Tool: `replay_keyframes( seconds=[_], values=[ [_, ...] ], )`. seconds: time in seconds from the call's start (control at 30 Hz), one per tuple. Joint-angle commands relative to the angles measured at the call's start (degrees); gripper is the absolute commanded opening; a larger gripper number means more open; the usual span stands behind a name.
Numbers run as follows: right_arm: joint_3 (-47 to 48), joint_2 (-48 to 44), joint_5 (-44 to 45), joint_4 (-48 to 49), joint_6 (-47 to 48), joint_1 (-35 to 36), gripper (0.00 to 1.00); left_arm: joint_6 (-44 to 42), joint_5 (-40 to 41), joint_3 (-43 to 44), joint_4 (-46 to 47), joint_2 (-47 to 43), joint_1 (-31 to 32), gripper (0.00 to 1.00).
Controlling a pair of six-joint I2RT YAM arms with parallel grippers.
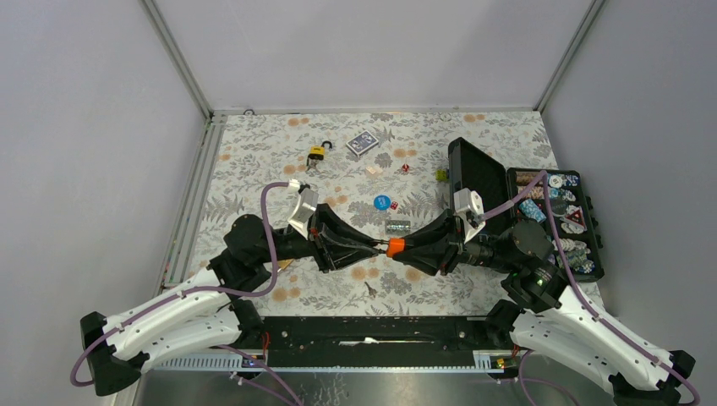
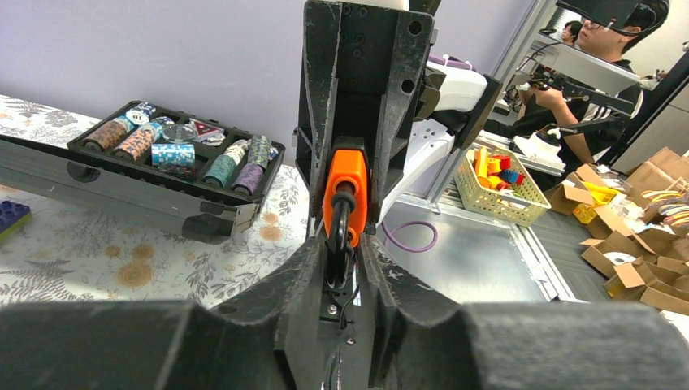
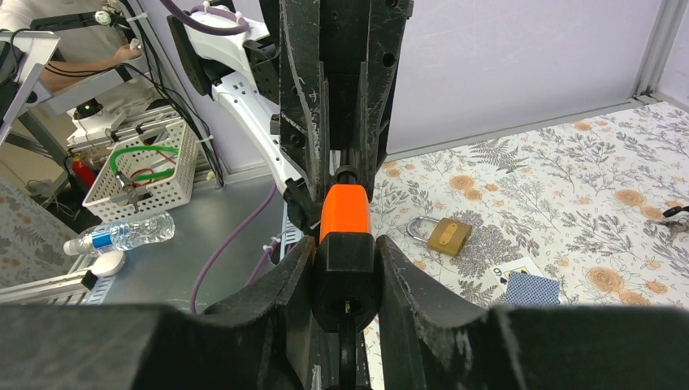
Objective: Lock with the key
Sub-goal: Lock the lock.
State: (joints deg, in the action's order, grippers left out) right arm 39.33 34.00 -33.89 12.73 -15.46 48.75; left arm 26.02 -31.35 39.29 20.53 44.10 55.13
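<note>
An orange padlock with a black base hangs in mid-air over the table's middle, held by my right gripper. My right gripper is shut on its black base, jaws pressed to both sides. The keyhole end faces the right wrist camera. A dark thin piece under the keyhole looks like the key seen edge-on. My left gripper comes from the opposite side. In the left wrist view it is still part open around the black shackle that loops out of the orange body.
A brass padlock lies at the back left, with another nearer the front left seen in the right wrist view. A card deck, a blue chip and a red die lie behind the grippers. An open chip case stands right.
</note>
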Motion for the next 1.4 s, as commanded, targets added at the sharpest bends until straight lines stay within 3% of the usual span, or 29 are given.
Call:
replay_keyframes(
  seconds=[0.0,0.4,0.6,1.37],
  values=[
    [1.1,-0.6,0.4,5.0,-0.4,0.2,0.0,0.1,-0.7,2.2,2.8,-0.1,0.1,0.28],
    [1.5,0.1,-0.8,4.4,-1.4,0.2,0.0,-0.4,0.0,2.4,2.4,0.0,0.1,0.25],
    [3.1,1.5,-0.5,1.8,-3.4,0.2,0.0,-1.5,-0.7,3.0,1.8,0.9,0.1,0.0],
    [2.9,2.2,2.4,3.1,-4.1,0.2,0.0,-3.3,-2.4,3.9,0.8,4.7,2.1,0.0]
  ],
)
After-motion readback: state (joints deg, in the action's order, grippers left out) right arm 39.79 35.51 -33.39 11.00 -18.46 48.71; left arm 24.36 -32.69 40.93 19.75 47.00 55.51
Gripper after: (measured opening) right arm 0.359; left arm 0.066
